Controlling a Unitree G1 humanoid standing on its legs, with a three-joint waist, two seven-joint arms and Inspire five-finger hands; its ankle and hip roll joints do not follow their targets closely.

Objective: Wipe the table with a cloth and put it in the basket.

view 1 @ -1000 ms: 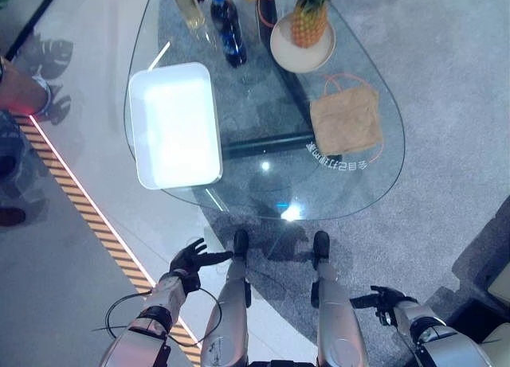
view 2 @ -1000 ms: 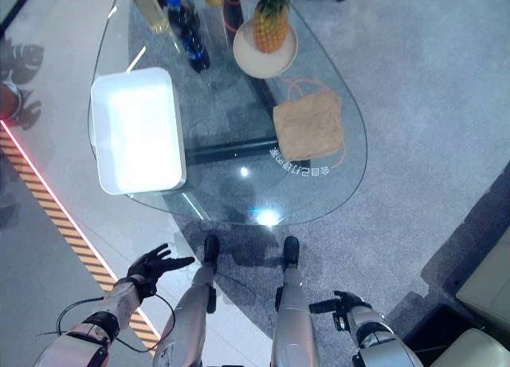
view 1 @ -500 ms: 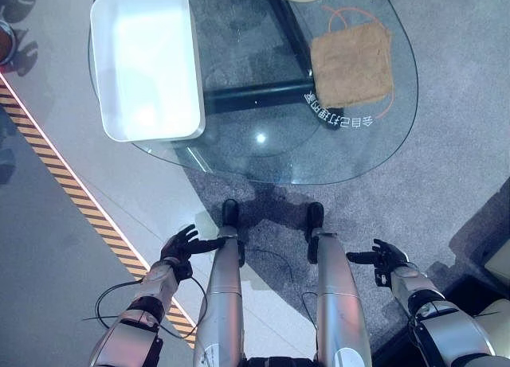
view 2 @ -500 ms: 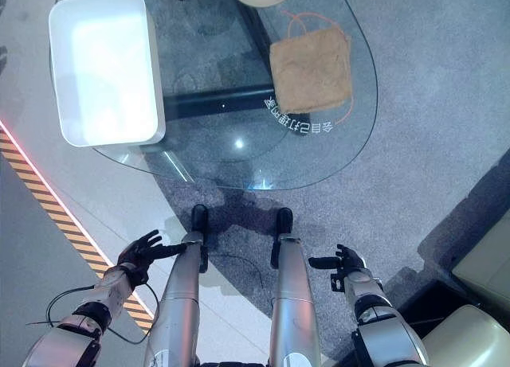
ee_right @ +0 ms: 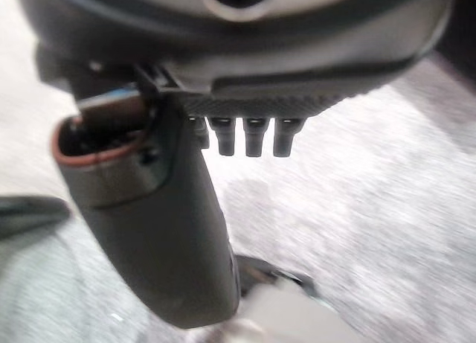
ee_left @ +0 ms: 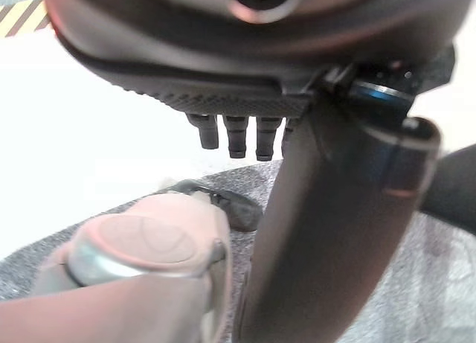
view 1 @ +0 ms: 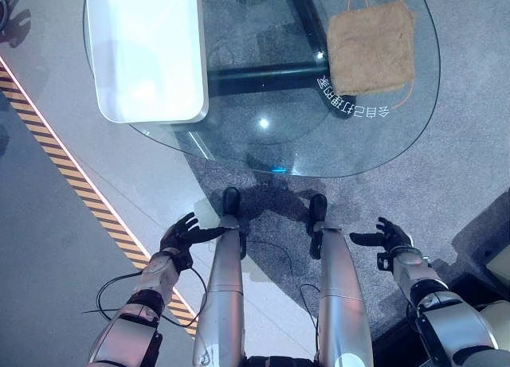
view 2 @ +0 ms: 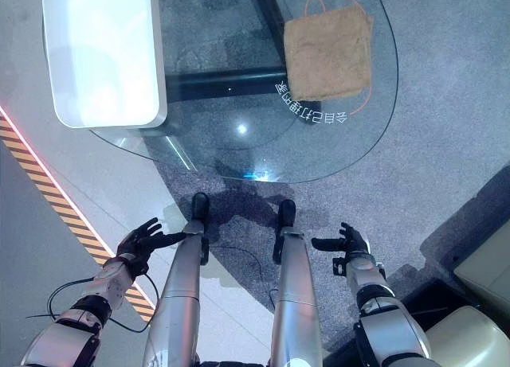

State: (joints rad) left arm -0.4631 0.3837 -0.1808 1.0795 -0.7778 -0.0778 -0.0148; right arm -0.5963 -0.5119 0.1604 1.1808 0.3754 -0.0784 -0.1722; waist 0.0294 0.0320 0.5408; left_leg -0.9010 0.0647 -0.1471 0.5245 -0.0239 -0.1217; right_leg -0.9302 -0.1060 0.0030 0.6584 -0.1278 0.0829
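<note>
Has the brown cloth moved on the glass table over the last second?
No. The brown cloth lies beside the white lettering as before; only the camera shifted.

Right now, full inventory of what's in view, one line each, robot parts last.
Glass table: one, clear, rounded, ahead of the robot.
Cloth: one, tan, lying flat on the table's right side.
Basket: one, white, rectangular, on the table's left side.
Carpet: grey, under and to the right of the table.
Striped floor tape: one strip, yellow and black, running diagonally on the left.
Left hand: dark, open, low, holding nothing.
Right hand: dark, open, low, holding nothing.
</note>
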